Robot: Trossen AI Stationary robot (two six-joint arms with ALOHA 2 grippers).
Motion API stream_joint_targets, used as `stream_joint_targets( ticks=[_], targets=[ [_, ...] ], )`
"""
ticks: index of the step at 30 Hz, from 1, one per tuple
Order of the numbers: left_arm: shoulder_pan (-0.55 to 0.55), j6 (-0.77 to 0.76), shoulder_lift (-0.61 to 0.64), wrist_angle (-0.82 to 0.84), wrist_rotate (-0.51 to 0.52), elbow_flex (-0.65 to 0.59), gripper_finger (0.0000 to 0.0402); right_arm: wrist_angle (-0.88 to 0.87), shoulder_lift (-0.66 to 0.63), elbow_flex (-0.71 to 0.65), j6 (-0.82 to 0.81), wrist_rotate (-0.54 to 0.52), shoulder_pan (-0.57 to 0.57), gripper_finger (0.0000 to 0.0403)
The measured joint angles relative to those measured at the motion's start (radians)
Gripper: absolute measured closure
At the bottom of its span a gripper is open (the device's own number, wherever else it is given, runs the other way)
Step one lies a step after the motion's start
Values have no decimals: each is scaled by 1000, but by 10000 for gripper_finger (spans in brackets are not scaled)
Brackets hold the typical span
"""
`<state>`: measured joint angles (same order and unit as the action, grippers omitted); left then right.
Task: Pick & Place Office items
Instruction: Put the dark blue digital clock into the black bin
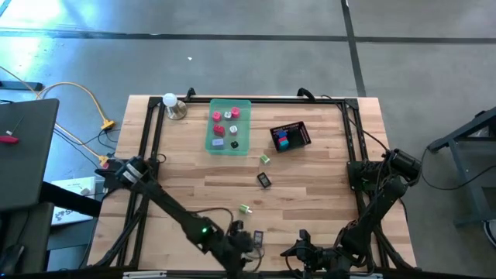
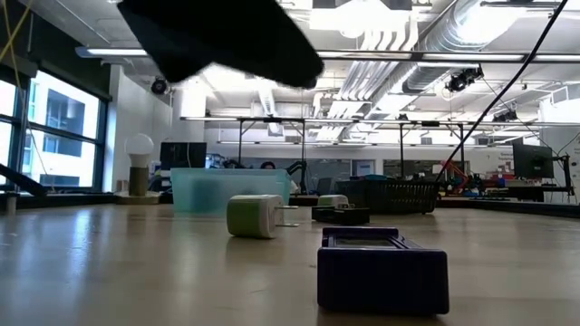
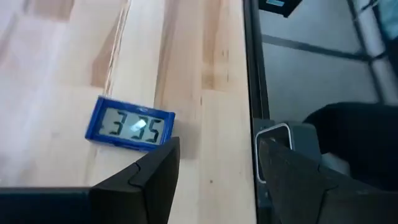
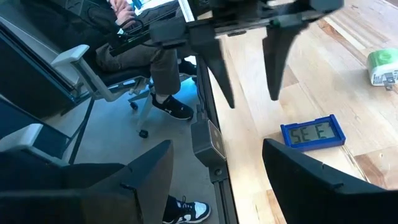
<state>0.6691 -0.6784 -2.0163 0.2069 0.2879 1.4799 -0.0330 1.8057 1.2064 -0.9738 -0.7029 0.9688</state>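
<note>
1. Since it lies flat near the table's front edge, the blue clock [image 3: 129,129] looks light, stiff and slick-faced; its two long sides offer the best hold.
2. Just above it hangs the left gripper [image 4: 249,62], fingers apart and empty.
3. The front rail [image 3: 254,93] runs close beside the clock, so room that way is tight; bare wood lies open on the other sides.
4. Near the same edge waits the right gripper [image 4: 217,168], fingers apart.
5. A green-white plug [image 1: 245,208] sits nearby; other pieces, probably small blocks, fill the tray [image 1: 242,105] and basket [image 1: 302,138] far back.
</note>
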Motion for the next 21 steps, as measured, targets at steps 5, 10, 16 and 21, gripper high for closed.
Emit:
stream_joint_targets(
  ticks=[5,10,16,21],
  targets=[
    [-65,-160,0,7,-221,0,186,0,0,0,-1,0,0,168],
    [-96,-31,0,4,-413,6,186,0,0,0,-1,5,1,168],
    [-80,171,0,93,-445,120,186,0,0,0,2,6,1,168],
    [-72,295,1,338,-308,269,186,0,0,0,9,6,0,168]
  ],
)
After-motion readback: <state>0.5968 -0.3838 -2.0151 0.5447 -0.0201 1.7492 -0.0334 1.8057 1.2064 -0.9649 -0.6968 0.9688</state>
